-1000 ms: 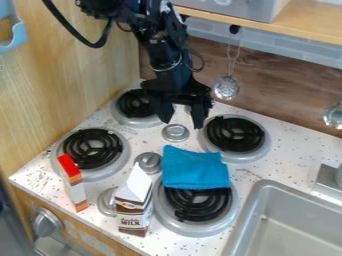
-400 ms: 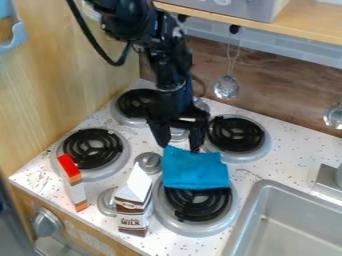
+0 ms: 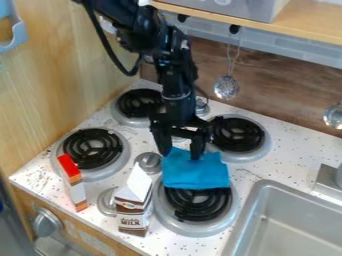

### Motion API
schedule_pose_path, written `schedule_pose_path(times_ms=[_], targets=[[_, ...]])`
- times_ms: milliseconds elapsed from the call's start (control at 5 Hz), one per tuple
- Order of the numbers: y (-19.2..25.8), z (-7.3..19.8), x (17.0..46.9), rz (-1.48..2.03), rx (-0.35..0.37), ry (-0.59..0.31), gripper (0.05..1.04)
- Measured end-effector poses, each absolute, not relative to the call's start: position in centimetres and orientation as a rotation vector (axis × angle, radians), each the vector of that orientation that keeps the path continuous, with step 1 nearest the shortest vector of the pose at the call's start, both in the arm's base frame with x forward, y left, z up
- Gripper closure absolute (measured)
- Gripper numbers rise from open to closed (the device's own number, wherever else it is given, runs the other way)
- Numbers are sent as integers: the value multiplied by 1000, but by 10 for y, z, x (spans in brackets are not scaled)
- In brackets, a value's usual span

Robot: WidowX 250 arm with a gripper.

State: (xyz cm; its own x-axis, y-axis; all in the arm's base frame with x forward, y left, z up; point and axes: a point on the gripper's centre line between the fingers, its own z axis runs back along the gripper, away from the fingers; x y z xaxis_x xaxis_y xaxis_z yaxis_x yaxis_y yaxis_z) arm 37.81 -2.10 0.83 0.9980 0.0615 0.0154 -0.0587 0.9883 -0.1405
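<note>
Touching bright blue folded cloth (image 3: 196,173)

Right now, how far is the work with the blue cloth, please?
Reached: the tool is at the blue cloth's far edge. In hand: its fingers stand apart there; no firm grip shows. Left, probably: gripping and lifting, since the cloth lies partly over the front right burner.

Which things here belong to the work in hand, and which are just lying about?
In the work:
blue cloth, partly over a burner
gripper, open, fingertips at the cloth's far edge

Not in the work:
milk carton
narrow box, red-topped
slotted spoon, hanging
</note>
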Motion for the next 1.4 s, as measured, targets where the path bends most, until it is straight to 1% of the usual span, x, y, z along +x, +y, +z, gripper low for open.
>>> schedule_pose_path(times_ms=[200,400,600,800,1000,1400], targets=[[-20,-3,382,51,-124,-24,82],[-28,-10,387,17,-103,-54,82],[-31,-15,394,-5,-86,-105,82],[-32,-22,397,-9,-77,-120,82],[-34,-21,403,-11,-78,-140,82],[-53,-14,422,-26,-114,-202,82]])
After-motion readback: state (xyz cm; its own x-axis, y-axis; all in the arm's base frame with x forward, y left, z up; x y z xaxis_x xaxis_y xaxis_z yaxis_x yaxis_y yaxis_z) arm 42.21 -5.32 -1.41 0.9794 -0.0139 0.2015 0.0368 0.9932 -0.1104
